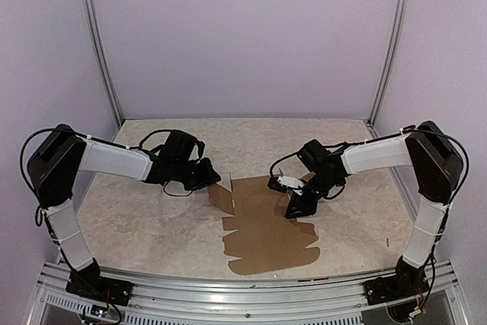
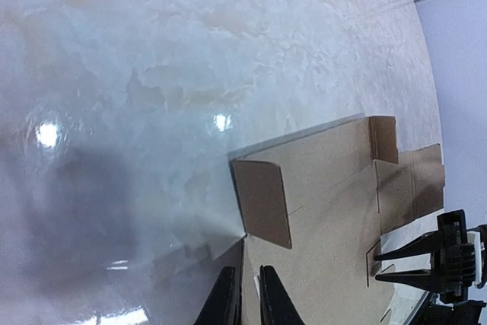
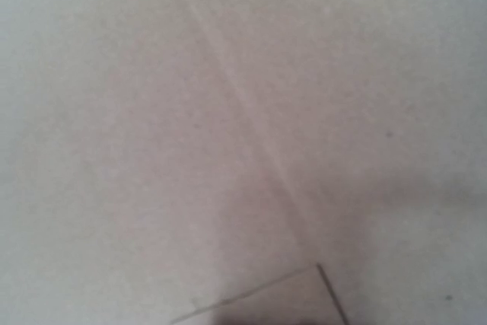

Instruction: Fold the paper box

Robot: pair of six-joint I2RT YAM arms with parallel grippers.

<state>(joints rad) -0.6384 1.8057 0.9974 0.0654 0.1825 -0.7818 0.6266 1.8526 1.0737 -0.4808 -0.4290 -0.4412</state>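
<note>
The paper box (image 1: 266, 234) is a brown die-cut sheet lying mostly flat on the table's middle, with its left flap (image 1: 221, 192) standing up. My left gripper (image 1: 215, 180) is at that left edge. In the left wrist view its black fingers (image 2: 228, 302) pinch the sheet's raised side wall, just below the upright flap (image 2: 262, 203). My right gripper (image 1: 295, 207) is down at the sheet's right edge. From the left wrist it shows as two thin fingers (image 2: 407, 250) a little apart beside a small raised tab (image 2: 373, 256). The right wrist view is a close pale blur with no fingers visible.
The table is a marbled beige board (image 1: 137, 218) enclosed by lilac walls and metal corner posts (image 1: 103, 51). An aluminium rail (image 1: 243, 291) runs along the near edge by both arm bases. Black cables loop from the left wrist (image 1: 156, 136).
</note>
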